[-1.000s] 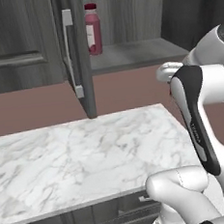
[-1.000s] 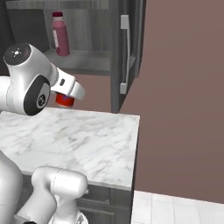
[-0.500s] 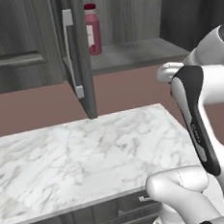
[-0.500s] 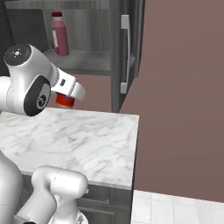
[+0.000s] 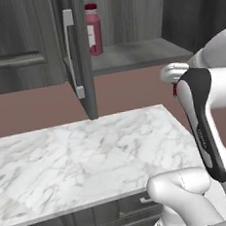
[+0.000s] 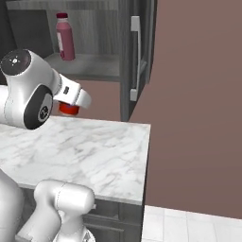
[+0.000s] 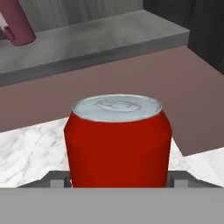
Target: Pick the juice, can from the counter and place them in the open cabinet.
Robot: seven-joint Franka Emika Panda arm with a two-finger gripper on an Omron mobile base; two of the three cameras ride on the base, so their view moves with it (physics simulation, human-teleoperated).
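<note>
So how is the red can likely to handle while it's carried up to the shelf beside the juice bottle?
The can looks rigid: a smooth, undented cylinder, so it probably won't deform. Its glossy curved wall could slip or twist in the gripper, whose fingers meet it only at its sides. Short and wide, it should stand steadily on the cabinet's flat shelf, though on its side it would likely roll.

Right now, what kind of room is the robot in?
It looks like a kitchen. There is a marble counter with drawers underneath, a dark wall cabinet with its door open and a bottle of juice on the shelf, and a red can right by the robot's tool.
</note>
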